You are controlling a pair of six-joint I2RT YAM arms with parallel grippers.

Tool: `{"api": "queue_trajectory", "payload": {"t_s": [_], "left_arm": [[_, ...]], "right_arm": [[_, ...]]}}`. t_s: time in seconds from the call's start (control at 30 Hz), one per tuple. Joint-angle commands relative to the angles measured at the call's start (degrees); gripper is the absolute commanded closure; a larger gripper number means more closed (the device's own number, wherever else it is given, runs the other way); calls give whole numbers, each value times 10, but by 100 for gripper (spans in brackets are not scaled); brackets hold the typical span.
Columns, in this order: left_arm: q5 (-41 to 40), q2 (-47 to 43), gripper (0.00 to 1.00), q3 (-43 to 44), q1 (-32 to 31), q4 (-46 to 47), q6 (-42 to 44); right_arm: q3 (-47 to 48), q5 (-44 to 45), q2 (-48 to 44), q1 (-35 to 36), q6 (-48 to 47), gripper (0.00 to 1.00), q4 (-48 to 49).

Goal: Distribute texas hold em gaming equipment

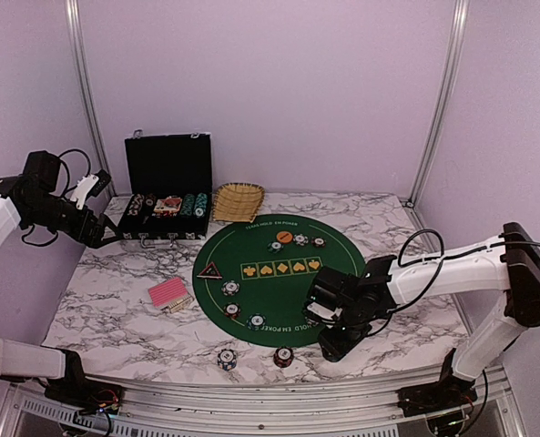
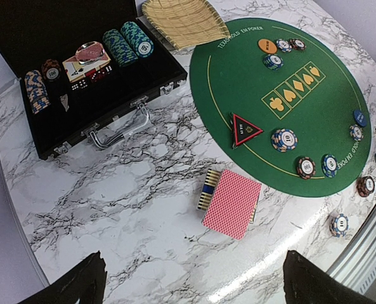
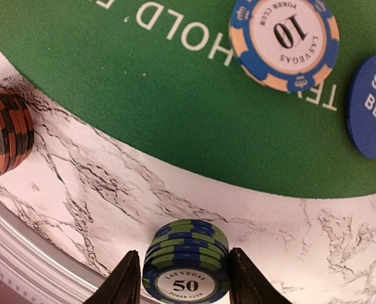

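Observation:
My right gripper [image 3: 185, 283] is closing on a short stack of blue-green 50 chips [image 3: 186, 256] that rests on the marble just off the green mat's [image 3: 175, 95] near edge. In the top view that gripper [image 1: 331, 344] points down and hides the stack. A blue-orange 10 chip [image 3: 284, 39] and the blue disc [image 3: 371, 107] lie on the mat beyond it. Pink-red-backed cards [image 2: 232, 202] lie on the marble left of the mat. The black-red triangle [image 2: 245, 130] and the orange disc [image 2: 267, 45] sit on the mat. My left gripper [image 1: 96, 232] hangs open, high at the far left.
An open black case [image 1: 168, 196] with chip rows stands at the back left, a woven basket [image 1: 238, 200] beside it. A red-black chip stack [image 3: 4, 133] and a blue-white one [image 1: 226, 357] sit near the table's front rail. Several chip stacks dot the mat.

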Motion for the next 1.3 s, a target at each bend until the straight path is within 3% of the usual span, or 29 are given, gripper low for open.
{"api": "queue_trajectory", "payload": {"t_s": [0.0, 0.37, 0.63, 0.97, 1.27], "left_arm": [[11, -1, 1, 10, -2, -16, 6], [9, -4, 1, 9, -2, -16, 6], [8, -5, 1, 11, -1, -16, 6], [4, -11, 1, 7, -2, -16, 8], [6, -11, 1, 3, -2, -16, 12]], "right_arm": [[32, 9, -16, 7, 0, 55, -26], [73, 38, -21, 5, -11, 79, -65], [124, 76, -23, -74, -48, 82, -85], [145, 105, 56, -216, -80, 82, 8], [136, 97, 118, -240, -79, 81, 56]]}}
